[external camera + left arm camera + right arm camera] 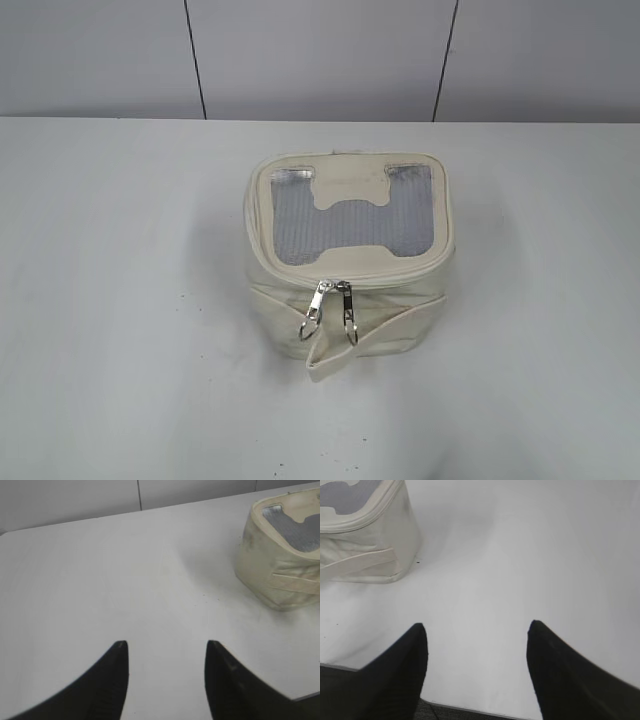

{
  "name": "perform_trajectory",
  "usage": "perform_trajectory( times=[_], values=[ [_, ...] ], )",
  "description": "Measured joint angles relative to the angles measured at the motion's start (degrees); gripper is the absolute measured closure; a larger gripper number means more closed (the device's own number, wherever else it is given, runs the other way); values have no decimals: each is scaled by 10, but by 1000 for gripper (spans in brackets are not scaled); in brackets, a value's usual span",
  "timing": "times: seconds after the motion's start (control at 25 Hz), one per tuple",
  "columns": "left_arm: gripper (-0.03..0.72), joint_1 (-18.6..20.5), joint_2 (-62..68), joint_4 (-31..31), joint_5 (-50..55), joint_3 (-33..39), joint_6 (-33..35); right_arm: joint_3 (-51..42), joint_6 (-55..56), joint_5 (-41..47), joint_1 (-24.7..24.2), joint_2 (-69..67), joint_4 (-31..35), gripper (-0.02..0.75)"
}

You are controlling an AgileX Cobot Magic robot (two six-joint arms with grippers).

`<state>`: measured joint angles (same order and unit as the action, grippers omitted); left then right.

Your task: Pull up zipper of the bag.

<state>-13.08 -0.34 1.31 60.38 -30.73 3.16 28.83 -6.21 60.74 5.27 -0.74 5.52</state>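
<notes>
The cream-white bag (350, 300) stands in the middle of the white table, its grey H-shaped mesh window on top. The zipper (262, 262) rings the top panel. Its two silver pulls (333, 308) hang side by side at the front, close together. The bag also shows at the right edge of the left wrist view (280, 565) and at the top left of the right wrist view (365, 545). My left gripper (166, 647) is open and empty over bare table, left of the bag. My right gripper (477, 630) is open and empty near the table's front edge, right of the bag. Neither gripper shows in the exterior view.
The white table (120, 300) spreads around the bag. A grey panelled wall (320, 55) stands behind it. The table's front edge (470, 709) shows at the bottom of the right wrist view.
</notes>
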Motion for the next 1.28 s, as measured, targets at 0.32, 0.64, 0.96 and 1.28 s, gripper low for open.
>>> perform_trajectory(
  times=[0.32,0.64,0.96,1.28],
  values=[
    [314,114,0,1,0,0,1,0,-1,-1,-56,11,2,244],
    [324,121,0,1,0,0,1,0,-1,-2,-57,11,2,244],
    [325,121,0,1,0,0,1,0,-1,-2,-57,11,2,244],
    [325,121,0,1,0,0,1,0,-1,-2,-57,11,2,244]
  ],
)
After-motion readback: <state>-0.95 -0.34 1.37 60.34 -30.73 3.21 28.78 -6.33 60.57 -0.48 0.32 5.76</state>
